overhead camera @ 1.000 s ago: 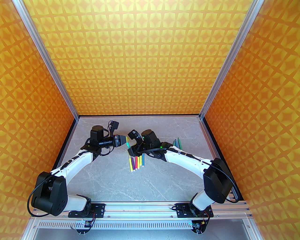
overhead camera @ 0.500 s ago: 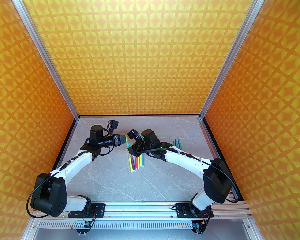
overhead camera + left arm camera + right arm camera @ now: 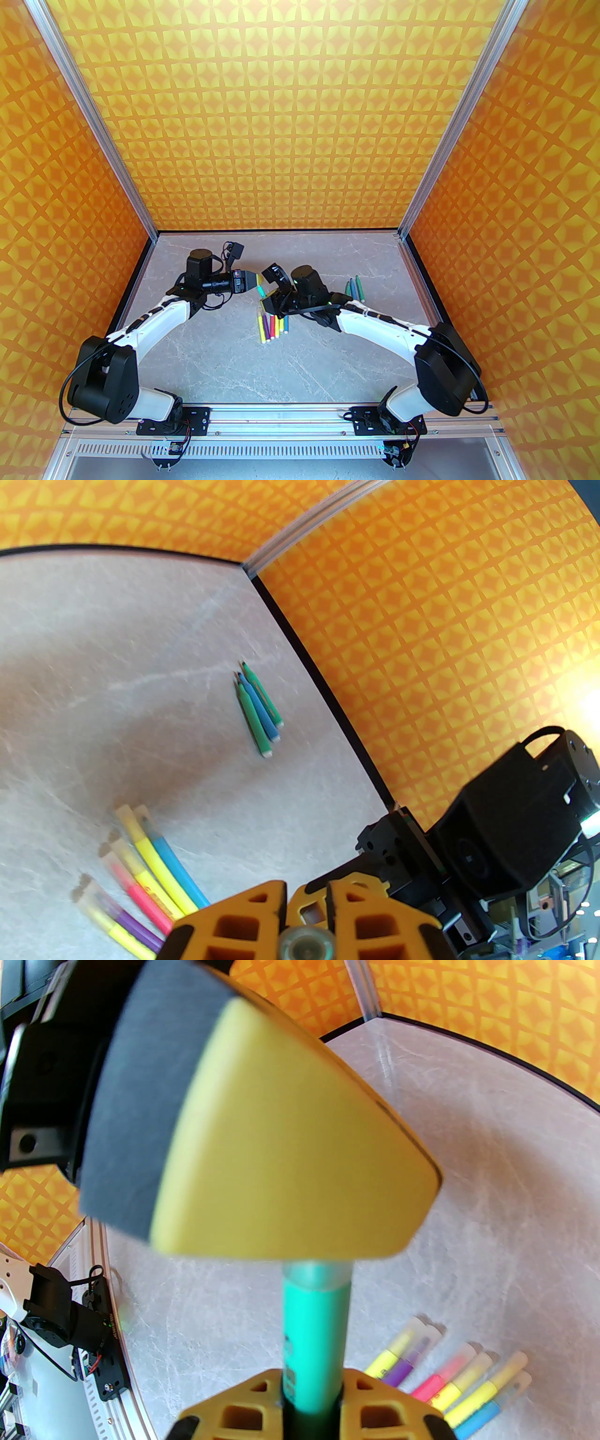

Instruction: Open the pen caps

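- While the two arms meet above the table (image 3: 234, 356), the left fingers (image 3: 281, 1147) are clamped shut on the clear cap (image 3: 317, 1277) of a teal pen (image 3: 315, 1335) held in the air, likely to pull it off.
- The right fingers (image 3: 255, 1384), also closed, grip the pen's barrel lower down, bracing it for that pull; the cap looks still seated.
- Beneath them a row of capped pens (image 3: 272, 326) lies on the table, apparently waiting their turn.
- Further right, three green and blue pens (image 3: 257, 707) lie together with bare pointed tips, seemingly finished and set aside.
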{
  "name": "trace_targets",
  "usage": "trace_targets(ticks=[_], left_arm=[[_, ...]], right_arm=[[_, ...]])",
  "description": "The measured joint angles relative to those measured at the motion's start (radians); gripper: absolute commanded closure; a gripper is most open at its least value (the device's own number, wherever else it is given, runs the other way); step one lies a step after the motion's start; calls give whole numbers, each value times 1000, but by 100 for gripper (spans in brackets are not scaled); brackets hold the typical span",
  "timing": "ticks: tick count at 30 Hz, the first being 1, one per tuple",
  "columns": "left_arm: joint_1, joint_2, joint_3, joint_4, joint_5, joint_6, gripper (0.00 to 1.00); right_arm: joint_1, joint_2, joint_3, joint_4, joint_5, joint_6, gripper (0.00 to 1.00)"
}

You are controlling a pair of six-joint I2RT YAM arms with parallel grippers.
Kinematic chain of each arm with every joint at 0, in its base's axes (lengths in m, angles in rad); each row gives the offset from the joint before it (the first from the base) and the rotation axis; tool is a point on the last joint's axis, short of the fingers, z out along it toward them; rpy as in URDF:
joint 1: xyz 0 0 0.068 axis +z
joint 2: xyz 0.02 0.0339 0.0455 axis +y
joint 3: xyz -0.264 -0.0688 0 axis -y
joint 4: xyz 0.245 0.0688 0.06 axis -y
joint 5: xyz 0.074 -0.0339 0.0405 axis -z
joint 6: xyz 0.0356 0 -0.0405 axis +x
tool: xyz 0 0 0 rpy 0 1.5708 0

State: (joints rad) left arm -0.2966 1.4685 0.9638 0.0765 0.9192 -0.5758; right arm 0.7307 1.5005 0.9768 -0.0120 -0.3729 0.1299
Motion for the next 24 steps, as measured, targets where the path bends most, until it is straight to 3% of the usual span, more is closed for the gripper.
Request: trace_targets(ticks=[7,13,19,24], left_arm=[[50,1,65,76,-87,-71,100],[55,14,67,90,-122,-100,100],[55,15,128,-155,-238,31,100],[55,37,185,-391,-414,175,100]], right_arm=[[10,-57,-172,-69,-2,0,100],[10,-89,-223,-82,20,6,100],[-19,-121,-220,-93,168,23,100],[-103,-121,-206,-143,321,66,100]])
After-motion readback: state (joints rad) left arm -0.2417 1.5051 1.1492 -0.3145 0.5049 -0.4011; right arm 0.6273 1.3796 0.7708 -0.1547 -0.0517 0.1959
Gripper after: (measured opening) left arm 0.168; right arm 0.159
